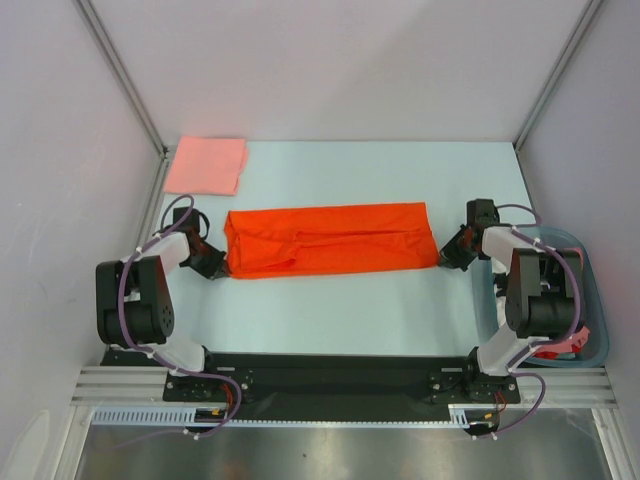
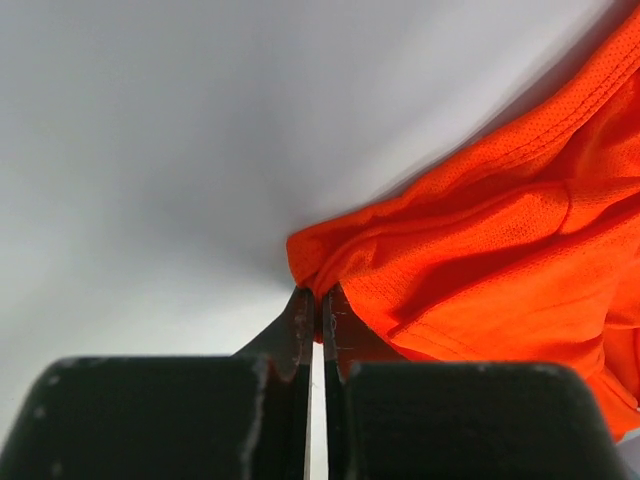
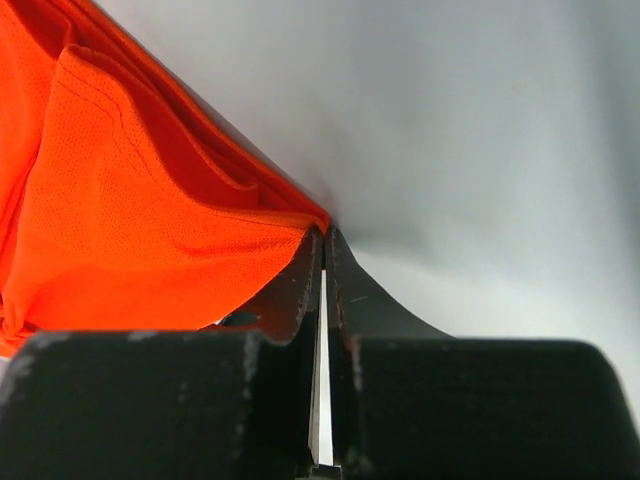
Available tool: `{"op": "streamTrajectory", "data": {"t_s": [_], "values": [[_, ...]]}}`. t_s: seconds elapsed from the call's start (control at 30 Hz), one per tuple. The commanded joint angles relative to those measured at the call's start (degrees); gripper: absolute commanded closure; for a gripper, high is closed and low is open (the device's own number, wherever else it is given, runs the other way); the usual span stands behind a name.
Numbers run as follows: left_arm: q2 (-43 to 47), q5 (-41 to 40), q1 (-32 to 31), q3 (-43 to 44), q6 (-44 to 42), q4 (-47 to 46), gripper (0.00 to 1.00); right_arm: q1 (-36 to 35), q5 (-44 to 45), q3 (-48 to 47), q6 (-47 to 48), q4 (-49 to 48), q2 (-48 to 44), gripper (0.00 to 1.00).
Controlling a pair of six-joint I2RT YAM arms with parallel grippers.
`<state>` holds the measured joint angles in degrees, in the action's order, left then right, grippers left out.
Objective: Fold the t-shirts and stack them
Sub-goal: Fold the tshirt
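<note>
Fold step in hand: orange-red t-shirt (image 1: 330, 238) pinched at both ends.
Top view: the shirt lies as a long band across the table (image 1: 330, 330), with the left gripper (image 1: 212, 262) at its left near corner and the right gripper (image 1: 452, 252) at its right. A folded salmon-pink t-shirt (image 1: 205, 165) sits far left, and a tub (image 1: 592, 300) is off the right edge. Left wrist: jaws nearly together, cloth corner nipped between them. Right wrist: likewise, on the opposite corner. Judged next: release both corners and grip the shirt afresh. The surface is pale and smooth, enclosed by white walls.
</note>
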<state>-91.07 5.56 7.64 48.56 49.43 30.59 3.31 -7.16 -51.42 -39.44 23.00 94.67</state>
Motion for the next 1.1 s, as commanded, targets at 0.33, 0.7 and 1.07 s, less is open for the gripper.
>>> {"op": "streamTrajectory", "data": {"t_s": [0.33, 0.7, 1.07], "values": [[9.8, -9.3, 0.5, 0.7, -2.1, 7.4, 0.32, -0.9, 4.5, -1.3, 9.4, 12.6, -7.2, 0.64], [8.6, 7.2, -6.9, 11.3, -15.6, -2.8, 0.54, -9.2, -10.8, -12.6, 16.2, 9.3, -2.9, 0.57], [-6.8, 22.9, -11.2, 11.1, -15.9, -12.1, 0.77, -27.5, -33.4, -21.3, -5.5, -21.2, 17.6, 0.95]]}}
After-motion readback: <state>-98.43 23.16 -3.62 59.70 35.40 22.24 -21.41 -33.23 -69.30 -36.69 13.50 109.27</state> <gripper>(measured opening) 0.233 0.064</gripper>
